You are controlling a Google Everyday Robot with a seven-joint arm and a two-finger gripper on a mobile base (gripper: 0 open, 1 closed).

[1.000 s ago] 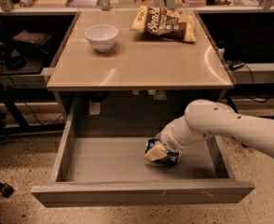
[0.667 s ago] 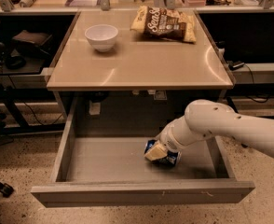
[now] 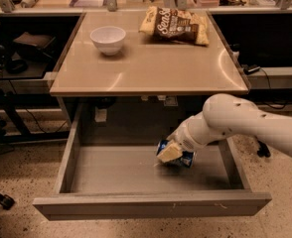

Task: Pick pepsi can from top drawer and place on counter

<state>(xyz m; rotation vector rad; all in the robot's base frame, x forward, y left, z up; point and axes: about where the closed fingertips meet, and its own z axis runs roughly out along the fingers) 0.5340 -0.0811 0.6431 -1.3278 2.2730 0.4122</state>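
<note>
Can: a blue can (image 3: 186,158) is seen tilted inside the open drawer (image 3: 111,170), right of the middle.
End effector: the end effector (image 3: 169,151) is clamped on the can, with a pale finger laid across its side.
Tabletop: a white bowl (image 3: 108,38) at the back left and a chip bag (image 3: 176,25) at the back right are carried by the tabletop (image 3: 151,66).
Change: compared with a second ago, the can and end effector are found slightly higher above the drawer floor; the bowl and chip bag are unmoved.
</note>
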